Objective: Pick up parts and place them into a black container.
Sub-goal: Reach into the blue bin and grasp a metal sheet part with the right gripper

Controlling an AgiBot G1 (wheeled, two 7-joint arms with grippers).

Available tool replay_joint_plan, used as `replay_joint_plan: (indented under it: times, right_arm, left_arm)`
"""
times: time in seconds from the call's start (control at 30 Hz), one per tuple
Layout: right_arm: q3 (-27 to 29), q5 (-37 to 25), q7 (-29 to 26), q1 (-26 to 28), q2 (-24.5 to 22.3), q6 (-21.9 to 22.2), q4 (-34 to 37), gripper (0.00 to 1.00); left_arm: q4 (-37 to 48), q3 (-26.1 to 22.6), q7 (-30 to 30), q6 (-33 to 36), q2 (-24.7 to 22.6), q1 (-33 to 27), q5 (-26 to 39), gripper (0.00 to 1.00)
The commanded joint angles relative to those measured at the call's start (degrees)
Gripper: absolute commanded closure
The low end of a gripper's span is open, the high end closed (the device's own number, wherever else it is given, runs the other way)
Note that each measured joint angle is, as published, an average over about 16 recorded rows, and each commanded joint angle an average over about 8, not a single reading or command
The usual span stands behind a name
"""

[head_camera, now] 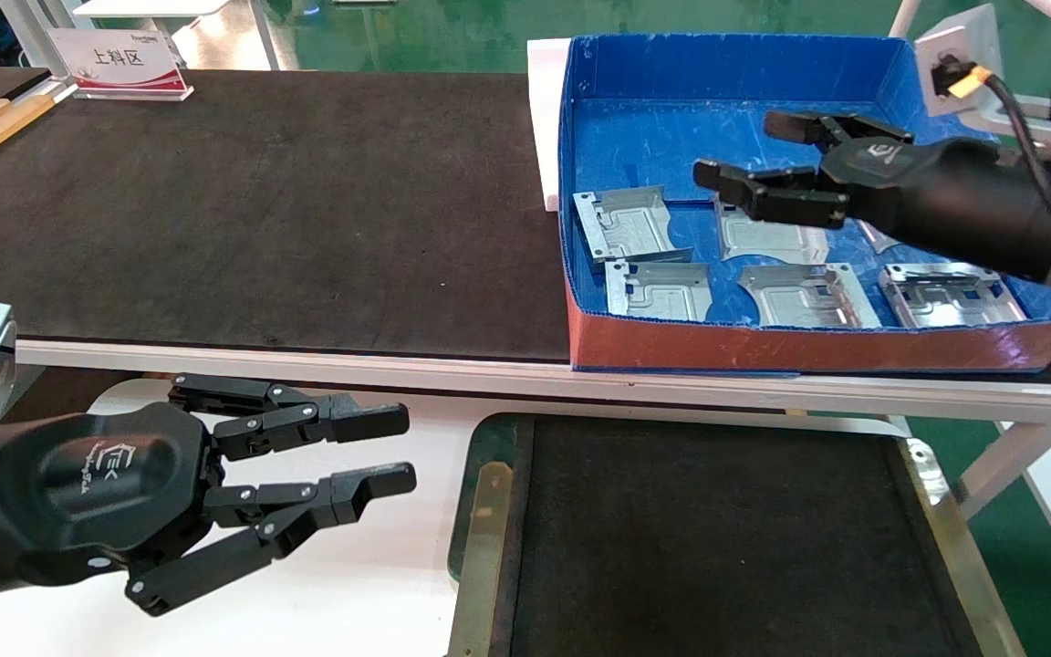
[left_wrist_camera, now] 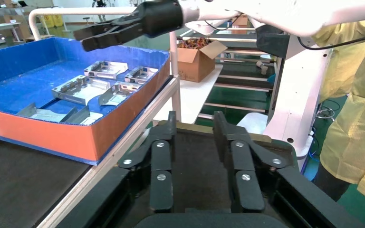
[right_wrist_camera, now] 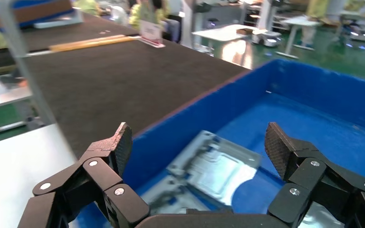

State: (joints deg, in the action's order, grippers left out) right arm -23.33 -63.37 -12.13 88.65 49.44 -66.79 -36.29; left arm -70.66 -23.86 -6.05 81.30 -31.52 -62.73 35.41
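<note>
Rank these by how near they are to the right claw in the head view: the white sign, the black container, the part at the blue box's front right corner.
From the right claw:
1. Front-right part, in the blue box, just below the arm.
2. Black container, at the near edge, below the box.
3. White sign, far left corner of the mat.

Green floor point(head_camera: 416, 32). Long black mat point(head_camera: 243, 210) on a white-framed bench point(head_camera: 525, 379). White sign point(head_camera: 119, 62) at far corner. Cardboard box point(left_wrist_camera: 197, 61) on shelving point(left_wrist_camera: 247, 80) behind. Person in yellow coat point(left_wrist_camera: 356, 104) nearby.
</note>
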Motion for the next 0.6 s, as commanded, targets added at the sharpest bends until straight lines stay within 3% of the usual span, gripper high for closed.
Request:
replay_joint_plan:
  times: [0.03,0.3,0.6]
  right_arm:
    - [-0.56,-1.28,0.47,2.01,1.19,0.85,3.64,0.00]
    - [-2.92,-6.04,0.53,8.22,6.57,7.46,17.53,0.00]
    - [-5.81,-10.68,-4.23,13.96,12.29,14.70,28.64,0.00]
  left_arm:
    - [0.00,0.00,0.00,0.00,0.00,0.00,0.00,0.00]
    - [0.00,0.00,0.00,0.00,0.00,0.00,0.00,0.00]
    - [0.00,0.00,0.00,0.00,0.00,0.00,0.00,0.00]
